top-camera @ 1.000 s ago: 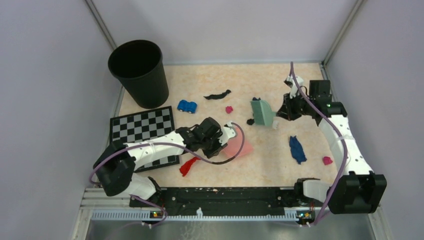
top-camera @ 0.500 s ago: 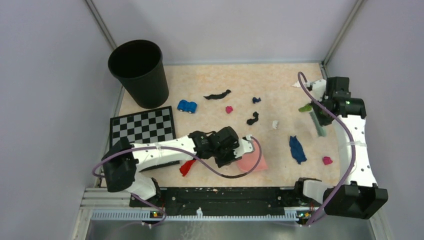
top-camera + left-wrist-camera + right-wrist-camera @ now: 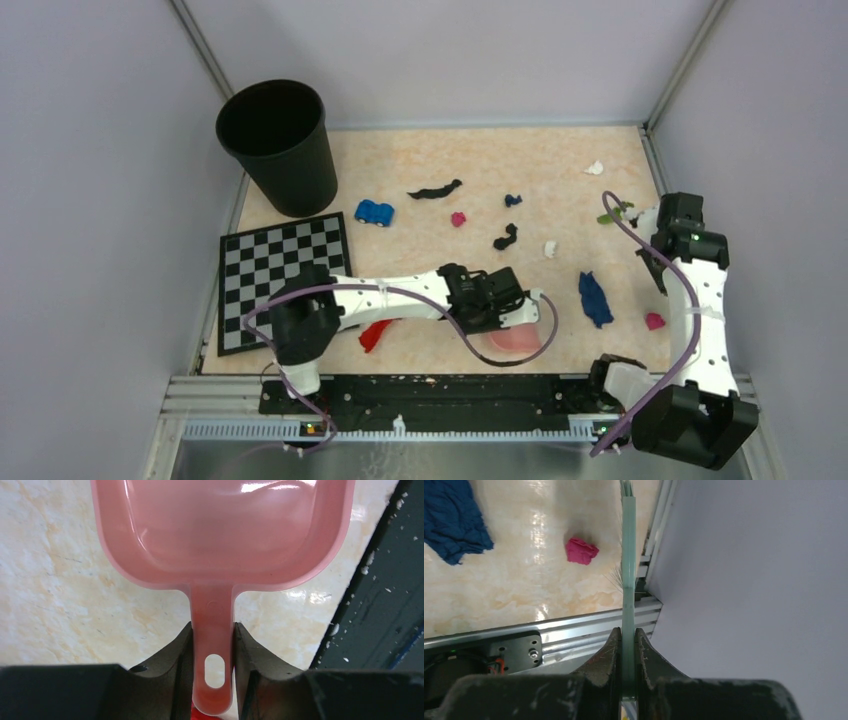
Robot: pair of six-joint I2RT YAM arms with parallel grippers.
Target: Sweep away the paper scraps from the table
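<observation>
Now: marbled table (image 3: 540,160), grey walls (image 3: 450,60), paper scraps (image 3: 595,298) strewn; left claw (image 3: 211,631) clamps pink dustpan (image 3: 220,530), right claw (image 3: 626,636) grips probable brush (image 3: 627,555).

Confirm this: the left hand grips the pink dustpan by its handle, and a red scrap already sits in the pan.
Not quite. The left hand does grip the dustpan by its handle, but the pan is empty, as the left wrist view shows. In the top view the red scrap lies on the table, beside the left arm.
</observation>
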